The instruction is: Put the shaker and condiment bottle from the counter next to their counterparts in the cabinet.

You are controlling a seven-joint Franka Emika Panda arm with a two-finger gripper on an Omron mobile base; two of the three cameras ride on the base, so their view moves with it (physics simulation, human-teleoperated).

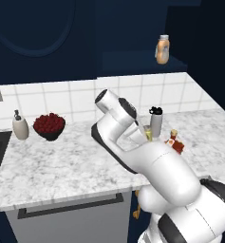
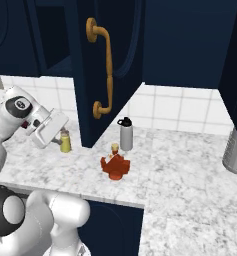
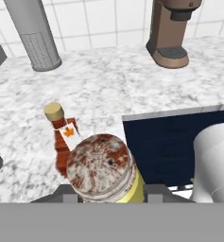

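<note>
Closest to the hand camera, the shaker (image 3: 106,172) sits between the gripper (image 3: 108,194) fingers, its mottled silvery cap facing the lens and its yellow body showing below the cap. The jaws are closed on the shaker. In the right base view, the gripper (image 2: 60,141) meets the shaker (image 2: 65,142) from above, and the shaker stands upright on the counter (image 2: 190,170).

Just beyond the shaker, the condiment bottle (image 2: 115,165) rests on the counter, deep red with a tan stopper. Behind the condiment bottle stands a grey water bottle with a black top (image 2: 126,134), upright and near the open cabinet door (image 2: 97,70).

Farthest from the shaker, up on the cabinet (image 1: 142,61) shelf, stands a pale orange bottle (image 1: 163,49) with a grey cap.
</note>
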